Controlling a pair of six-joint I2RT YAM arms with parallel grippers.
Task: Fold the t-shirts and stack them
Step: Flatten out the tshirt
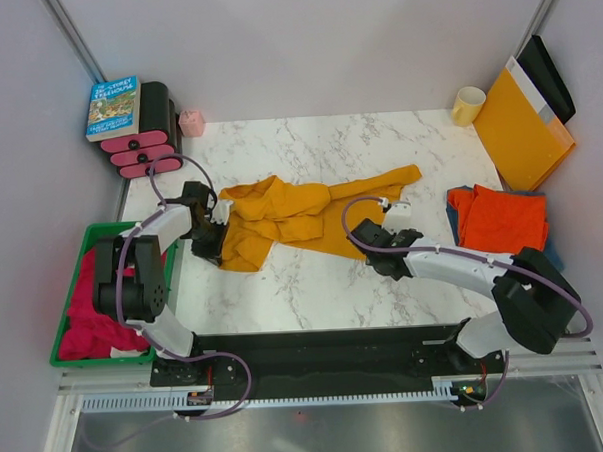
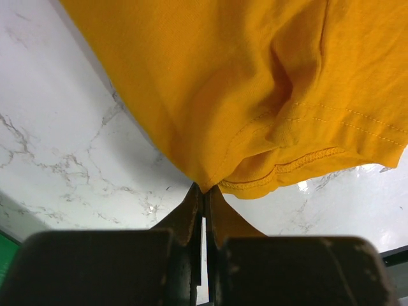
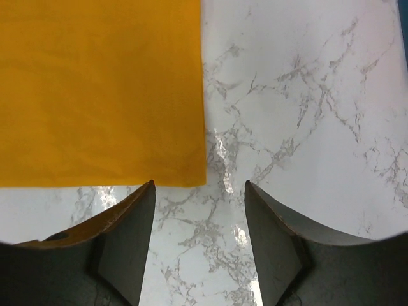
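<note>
Blue paperback book (image 1: 113, 106), 10 o'clock, title partly reads "Treehouse". L gripper (image 2: 204, 190) pinched shut on mustard-yellow cloth t-shirt (image 1: 291, 214) hem; R gripper (image 3: 199, 185) wide open, empty.

Walls: plain pale panels (image 1: 304, 46) at the back and on both sides.
Corner posts: grey metal bars (image 1: 73, 36), slanting in the top view.
Table: white marble-patterned top (image 1: 314, 285) with grey veins.
Near edge: black strip (image 1: 317, 343), then a silver rail (image 1: 319, 393).
Floor: dull grey (image 1: 321, 435).
Light: soft and even, with small glints on the tabletop.
</note>
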